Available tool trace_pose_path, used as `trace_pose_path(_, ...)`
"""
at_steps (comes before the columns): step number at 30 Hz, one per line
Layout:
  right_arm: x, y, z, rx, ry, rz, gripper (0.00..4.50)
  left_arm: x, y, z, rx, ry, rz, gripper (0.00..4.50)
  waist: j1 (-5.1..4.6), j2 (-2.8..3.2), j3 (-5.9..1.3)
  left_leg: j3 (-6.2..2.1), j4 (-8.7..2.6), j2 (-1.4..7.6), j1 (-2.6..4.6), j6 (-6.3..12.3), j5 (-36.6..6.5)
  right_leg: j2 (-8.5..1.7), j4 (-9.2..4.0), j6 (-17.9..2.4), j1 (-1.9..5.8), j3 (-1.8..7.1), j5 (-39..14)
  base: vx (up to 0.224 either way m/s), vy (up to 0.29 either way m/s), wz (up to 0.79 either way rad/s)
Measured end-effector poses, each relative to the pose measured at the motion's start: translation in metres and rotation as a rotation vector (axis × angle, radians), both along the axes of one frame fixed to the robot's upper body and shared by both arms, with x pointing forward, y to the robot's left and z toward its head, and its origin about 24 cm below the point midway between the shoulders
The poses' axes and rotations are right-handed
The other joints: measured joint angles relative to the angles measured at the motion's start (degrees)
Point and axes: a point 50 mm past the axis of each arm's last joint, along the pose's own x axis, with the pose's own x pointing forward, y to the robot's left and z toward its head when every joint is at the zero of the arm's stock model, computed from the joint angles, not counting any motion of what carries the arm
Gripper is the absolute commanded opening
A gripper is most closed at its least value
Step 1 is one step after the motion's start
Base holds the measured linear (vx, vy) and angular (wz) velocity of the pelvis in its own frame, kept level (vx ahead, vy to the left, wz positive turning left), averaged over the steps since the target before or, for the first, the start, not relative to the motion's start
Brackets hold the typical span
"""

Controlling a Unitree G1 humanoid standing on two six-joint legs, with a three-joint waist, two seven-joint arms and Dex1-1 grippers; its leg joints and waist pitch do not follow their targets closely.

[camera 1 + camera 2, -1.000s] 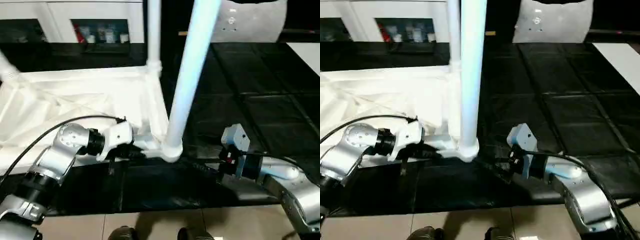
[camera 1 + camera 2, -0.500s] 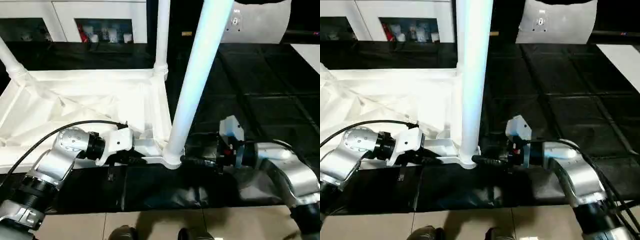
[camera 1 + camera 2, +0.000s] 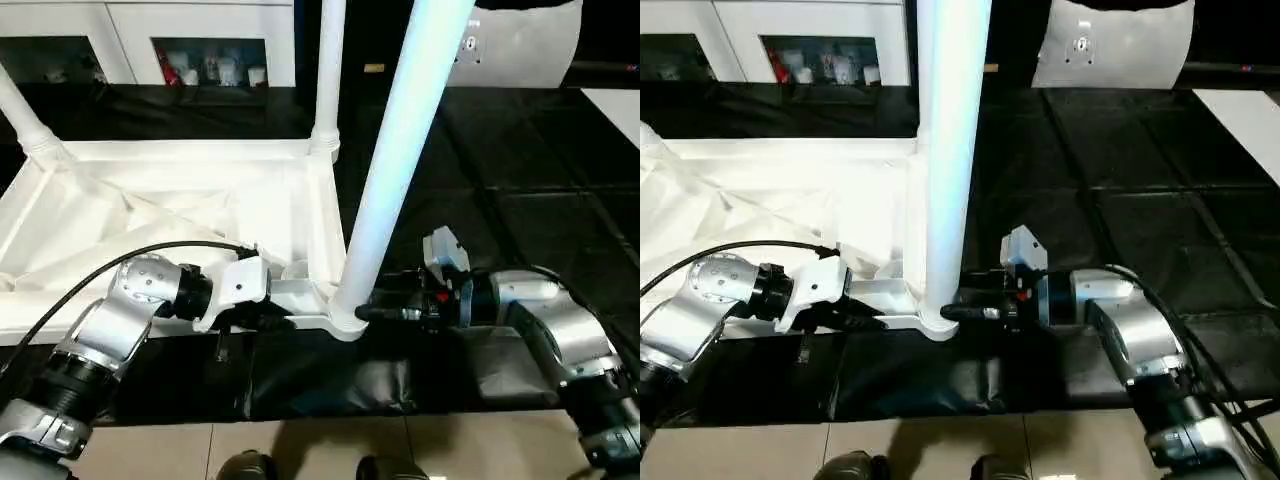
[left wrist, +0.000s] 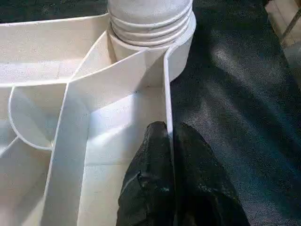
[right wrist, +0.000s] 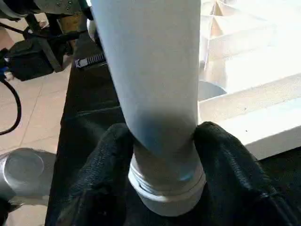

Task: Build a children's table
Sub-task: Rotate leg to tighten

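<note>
White tabletop [image 3: 180, 215], ribbed underside up, is laid on a black mat [image 3: 1120, 170]. At its near corner socket [image 4: 150, 28] a leg [image 3: 400, 150] is stood upright (two more legs rise from other corners). The leg's base is clasped between the right gripper's [image 5: 162, 141] fingers. The tabletop's rim beside that socket is pinched by the left gripper [image 4: 169, 141].

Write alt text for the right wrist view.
Two black fingers of the right gripper close around the base of a white table leg, just above its ribbed end. Beside it lies the ribbed underside of the white tabletop on a black mat.
</note>
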Motion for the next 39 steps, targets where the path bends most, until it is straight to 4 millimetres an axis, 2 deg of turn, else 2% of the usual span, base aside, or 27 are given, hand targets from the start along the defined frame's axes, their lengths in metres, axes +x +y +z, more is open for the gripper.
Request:
trace_pose_path(7, 0.0, -0.004, -0.004, -0.008, 0.006, 0.012, 1.53, 0.0, 0.002, 0.0, 0.008, 0.004, 0.002, 0.0, -0.02, -0.02, -0.01, 0.27, 0.34, 0.3, 0.01, -0.01, 0.01, 0.05, 0.42, 0.0, -0.1, -0.01, 0.0, 0.0, 0.0, 0.0)
trace_pose_path(9, 0.001, -0.004, -0.004, -0.011, -0.002, 0.013, 1.53, 0.0, 0.002, 0.0, 0.008, 0.004, 0.002, 0.0, -0.06, -0.02, -0.01, 0.36, 0.43, 0.38, 0.01, -0.03, 0.02, 0.05, 0.53, 0.0, -0.12, -0.01, 0.0, 0.0, 0.0, 0.0)
trace_pose_path(10, 0.001, -0.003, -0.004, -0.009, 0.005, 0.011, 1.82, 0.0, 0.002, 0.0, 0.009, 0.005, 0.003, 0.0, -0.08, -0.02, -0.01, 0.4, 0.49, 0.42, 0.01, -0.04, 0.02, 0.05, 0.58, 0.0, -0.12, -0.01, 0.0, 0.0, 0.0, 0.0)
trace_pose_path(17, 0.001, 0.0, -0.007, 0.019, 0.035, 0.008, 2.38, 0.0, 0.001, -0.001, 0.005, 0.005, 0.001, 0.0, 0.05, -0.02, -0.02, 0.5, 0.62, 0.47, -0.01, -0.04, 0.03, 0.04, 0.65, -0.01, -0.11, 0.0, 0.01, 0.0, 0.0, 0.0)
trace_pose_path(23, 0.003, 0.004, -0.006, 0.027, 0.024, 0.013, 2.94, 0.0, -0.002, -0.001, -0.001, 0.006, -0.006, 0.0, 0.61, -0.02, -0.02, 0.52, 0.62, 0.47, -0.01, -0.04, 0.03, 0.04, 0.66, -0.01, -0.13, 0.0, 0.01, 0.0, 0.0, 0.0)
trace_pose_path(30, 0.005, 0.007, -0.005, 0.018, 0.014, 0.018, 2.94, 0.0, -0.002, -0.001, 0.001, 0.004, -0.008, 0.0, 0.71, -0.02, -0.02, 0.53, 0.63, 0.48, -0.01, -0.04, 0.03, 0.04, 0.67, -0.01, -0.13, 0.0, 0.01, 0.0, 0.0, 0.0)
trace_pose_path(31, 0.005, 0.007, -0.005, 0.018, 0.016, 0.019, 2.69, 0.0, -0.002, -0.001, 0.003, 0.003, -0.008, 0.0, 0.72, -0.02, -0.02, 0.54, 0.63, 0.48, -0.01, -0.04, 0.03, 0.04, 0.67, -0.01, -0.13, 0.0, 0.01, 0.0, 0.0, 0.0)
trace_pose_path(33, 0.005, 0.007, -0.005, 0.018, 0.019, 0.023, 2.69, 0.0, -0.002, -0.001, 0.004, 0.003, -0.008, 0.0, 0.71, -0.02, -0.02, 0.54, 0.63, 0.49, -0.01, -0.04, 0.03, 0.04, 0.68, -0.01, -0.13, 0.0, 0.01, 0.0, 0.0, 0.0)
trace_pose_path(36, 0.005, 0.007, -0.005, 0.02, 0.022, 0.036, 2.35, 0.001, -0.002, 0.0, 0.005, 0.003, -0.01, 0.0, 0.72, -0.02, -0.02, 0.54, 0.64, 0.49, -0.01, -0.04, 0.03, 0.04, 0.69, -0.01, -0.13, 0.0, 0.01, 0.0, 0.0, 0.0)
trace_pose_path(39, 0.005, 0.007, -0.005, 0.02, 0.023, 0.038, 2.22, 0.001, -0.002, 0.0, 0.005, 0.003, -0.011, 0.0, 0.72, -0.02, -0.02, 0.54, 0.64, 0.5, -0.01, -0.04, 0.03, 0.04, 0.69, -0.01, -0.13, 0.0, 0.01, 0.0, 0.0, 0.0)
